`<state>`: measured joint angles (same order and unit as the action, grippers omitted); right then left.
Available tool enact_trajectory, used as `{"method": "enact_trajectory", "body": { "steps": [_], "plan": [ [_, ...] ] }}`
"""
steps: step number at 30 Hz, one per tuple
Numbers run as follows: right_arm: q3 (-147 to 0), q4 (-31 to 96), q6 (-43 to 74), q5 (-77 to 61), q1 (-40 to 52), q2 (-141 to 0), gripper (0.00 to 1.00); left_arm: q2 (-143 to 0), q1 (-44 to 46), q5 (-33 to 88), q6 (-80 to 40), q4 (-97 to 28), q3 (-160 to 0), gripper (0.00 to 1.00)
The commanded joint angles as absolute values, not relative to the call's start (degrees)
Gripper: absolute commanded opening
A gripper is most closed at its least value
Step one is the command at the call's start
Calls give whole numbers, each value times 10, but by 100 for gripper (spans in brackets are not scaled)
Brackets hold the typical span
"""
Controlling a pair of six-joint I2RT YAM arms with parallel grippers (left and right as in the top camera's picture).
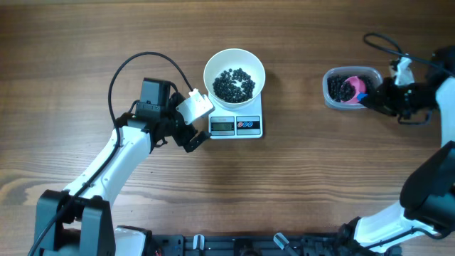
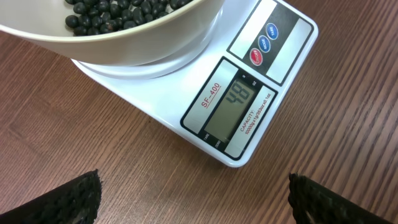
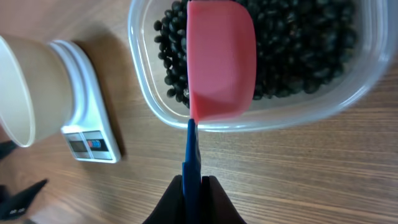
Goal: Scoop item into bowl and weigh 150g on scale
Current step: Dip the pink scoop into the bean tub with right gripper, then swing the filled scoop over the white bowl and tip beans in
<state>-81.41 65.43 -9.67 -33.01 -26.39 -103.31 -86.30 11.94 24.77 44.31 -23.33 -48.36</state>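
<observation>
The white bowl (image 1: 234,75) stands on the scale (image 1: 237,125) and holds a shallow layer of black beans (image 1: 234,84). In the left wrist view the scale's display (image 2: 239,106) reads 48. My left gripper (image 1: 195,121) is open just left of the scale, low over the wood, with nothing between its fingers (image 2: 74,199). My right gripper (image 1: 373,98) is shut on the blue handle (image 3: 191,155) of a pink scoop (image 3: 221,59). The scoop's head lies in a clear tub (image 1: 350,87) over more black beans (image 3: 298,43).
The clear tub's near wall (image 3: 280,115) sits between my right gripper and the beans. A black cable (image 1: 121,78) loops above the left arm, and another cable (image 1: 384,44) runs at the far right. Bare wood separates the scale and the tub.
</observation>
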Motion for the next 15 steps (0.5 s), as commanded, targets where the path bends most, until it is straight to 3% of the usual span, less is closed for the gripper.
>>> {"method": "enact_trajectory", "body": {
  "steps": [1,8,15],
  "plan": [
    [-815,673,-142,-397,-300,-1044,4,-867,116,255,448,-233,-479,100],
    [-815,713,-201,-491,-343,-1044,4,-867,116,255,448,-233,-479,100],
    [-815,750,-244,-596,-300,-1044,4,-867,116,255,448,-233,-479,100]
  ]
}}
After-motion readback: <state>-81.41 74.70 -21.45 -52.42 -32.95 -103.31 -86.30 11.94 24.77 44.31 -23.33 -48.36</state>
